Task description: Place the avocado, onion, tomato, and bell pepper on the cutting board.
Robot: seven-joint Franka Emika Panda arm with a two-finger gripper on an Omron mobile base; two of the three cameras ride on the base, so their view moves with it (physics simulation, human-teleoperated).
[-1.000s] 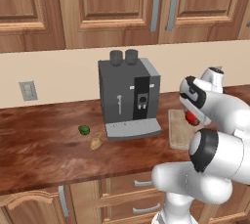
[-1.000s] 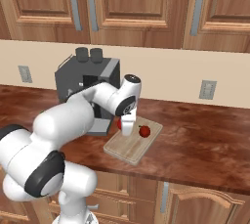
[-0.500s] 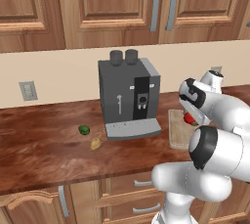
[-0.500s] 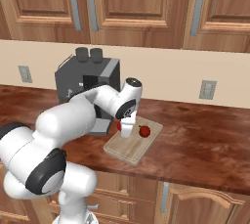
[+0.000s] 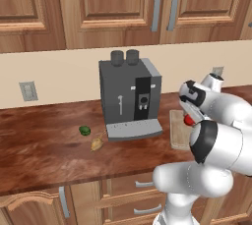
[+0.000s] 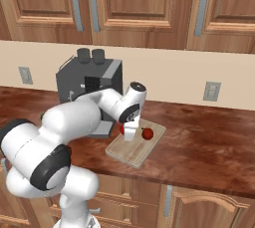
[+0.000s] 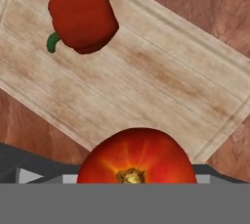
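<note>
My gripper (image 6: 129, 133) is shut on the tomato (image 7: 136, 158), a smooth red ball that hangs just above the near left end of the cutting board (image 7: 146, 86). The red bell pepper (image 7: 83, 18) with its green stem lies on the board a little further along; from the right base it shows as the bell pepper (image 6: 147, 133) right of the tomato (image 6: 122, 129). On the counter left of the coffee machine lie the dark green avocado (image 5: 84, 130) and the tan onion (image 5: 96, 144). My fingertips hide the lower part of the tomato in the hand view.
A dark grey coffee machine (image 5: 129, 96) stands against the wall between the cutting board (image 5: 178, 133) and the two loose items. The reddish-brown counter (image 6: 209, 142) runs on to the right of the board. Wall sockets and wooden cabinets are behind.
The gripper with the tomato has sunk slightly towards the board. The bell pepper, avocado and onion have not moved.
</note>
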